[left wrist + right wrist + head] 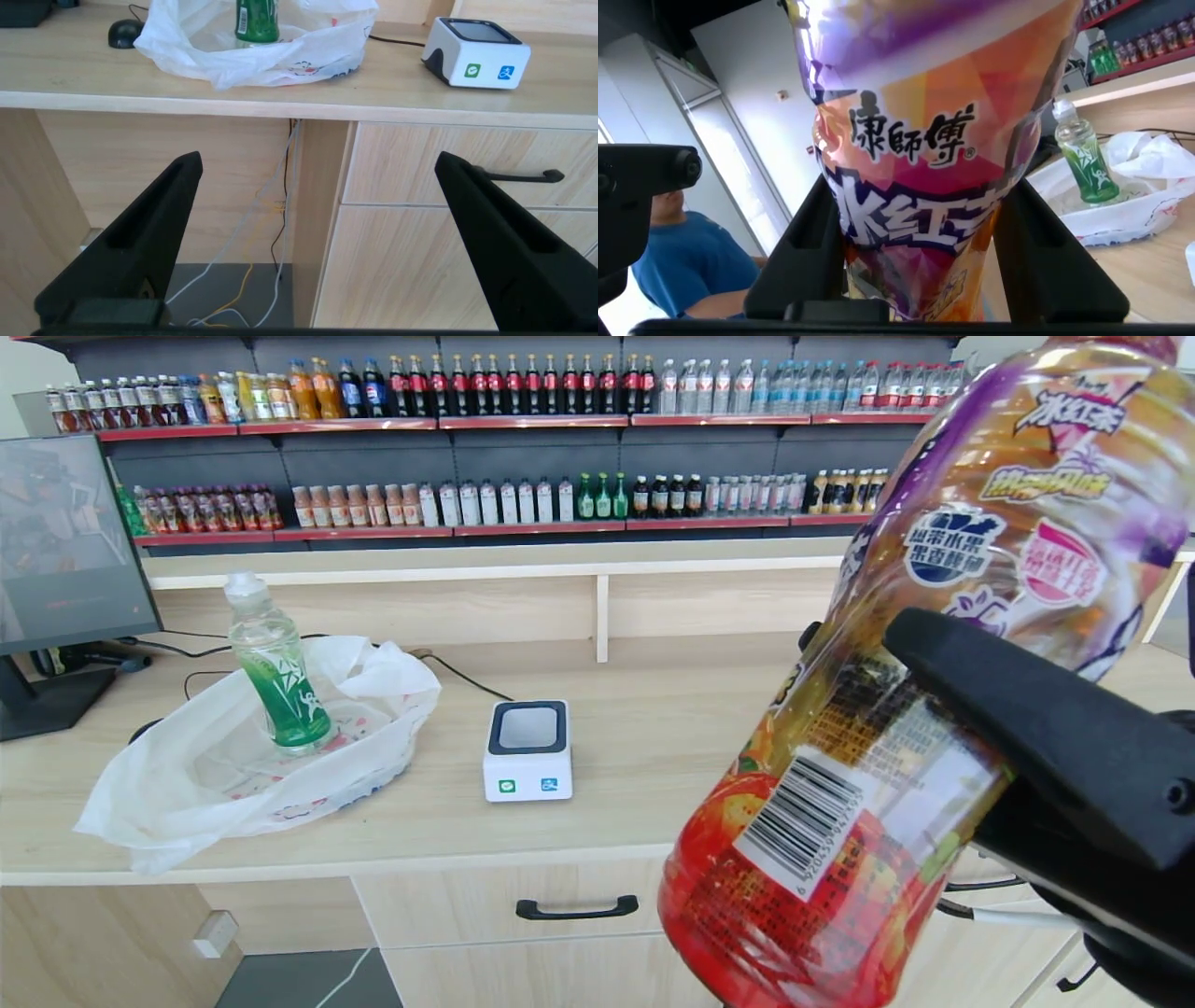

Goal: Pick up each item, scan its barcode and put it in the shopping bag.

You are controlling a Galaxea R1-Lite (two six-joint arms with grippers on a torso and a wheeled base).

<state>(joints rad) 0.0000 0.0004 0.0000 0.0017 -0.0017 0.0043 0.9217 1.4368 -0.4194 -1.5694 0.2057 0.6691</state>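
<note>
My right claw (920, 257) clamps the big orange-and-purple plastic tea bottle (980, 523) at frame right, unscanned I judge, short of the white square scanner (528, 749) at centre. A green-labelled clear bottle (278, 677) already stands in the white plastic shopping bag (177, 793), left. My left claw (318, 252) gapes empty.

Wooden counter (653, 728) before stocked drink shelves (532, 425)

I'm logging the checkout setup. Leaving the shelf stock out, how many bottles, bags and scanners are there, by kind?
Bottles: 2, the green bottle standing in the shopping bag and the orange-and-purple bottle in the right gripper
Shopping bag: 1
Scanner: 1
Total: 4
</note>
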